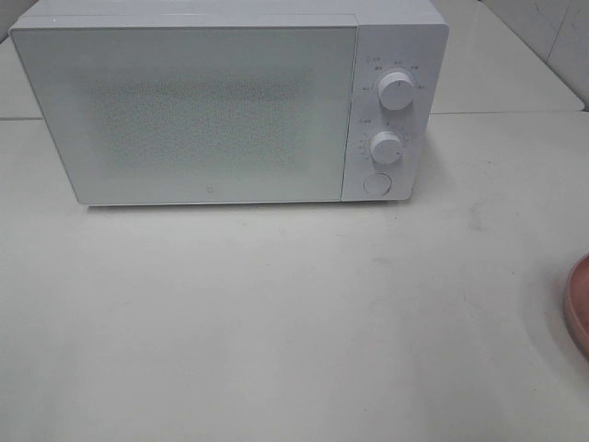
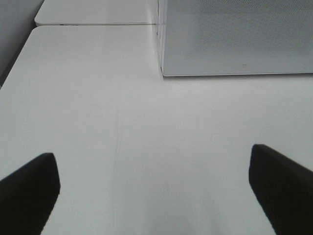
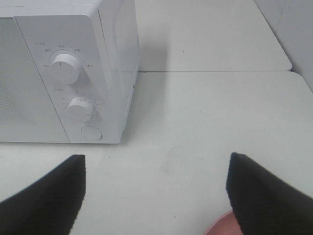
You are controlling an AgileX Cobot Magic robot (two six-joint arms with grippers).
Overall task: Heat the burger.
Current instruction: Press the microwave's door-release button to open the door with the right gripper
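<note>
Kitchen-style tabletop setup, indoors, plain and bare. White countertop microwave [image 1: 202,110] at the far side, door shut, with two dials [image 1: 395,92] and a round button [image 1: 376,183] on its right panel. It sits on a smooth white table [image 1: 276,322]; a second white table [image 1: 497,64] butts up behind, with a seam between them. Pale tiled wall [image 1: 552,28] at far right. Rim of a pink plate [image 1: 580,308] at the right edge. Home or lab: cannot tell.

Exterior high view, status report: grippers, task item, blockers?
Left gripper open, empty. Right gripper open, empty. Burger not in view; pink plate rim only. Microwave door shut.
</note>
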